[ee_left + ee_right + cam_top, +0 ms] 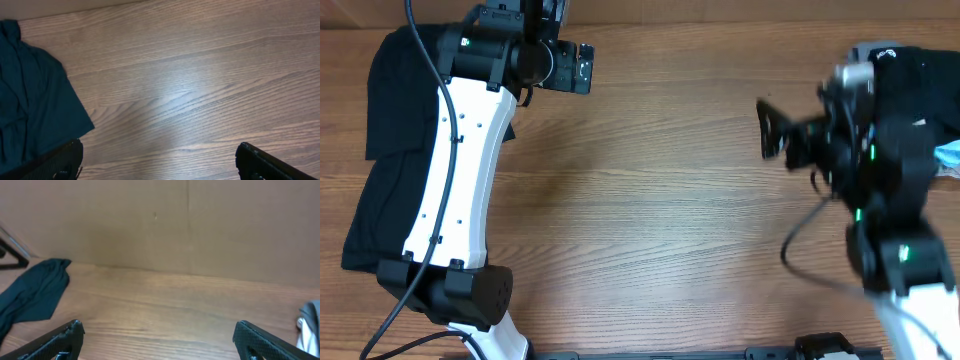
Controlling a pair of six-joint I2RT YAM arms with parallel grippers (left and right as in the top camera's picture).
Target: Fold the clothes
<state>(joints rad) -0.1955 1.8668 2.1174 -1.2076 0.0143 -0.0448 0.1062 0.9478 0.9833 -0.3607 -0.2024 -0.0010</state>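
table (660,200) — wood grain | 1 light-blue cloth (948,155) — right edge

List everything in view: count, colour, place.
table: one, brown wood grain, bare across the middle
black garment: one, black, at the table's left edge, partly under the left arm
black fabric heap: one, black, at the far right corner, partly hidden by the right arm
pale cloth: at least one piece, light blue and grey-white, at the right edge beside the heap
back panel: one, plain brown, upright behind the table's far edge
left arm: one, white with black joints, on the left side above the black garment; jaws open, empty
right arm: one, mostly black, on the right side in front of the heap; jaws open, empty
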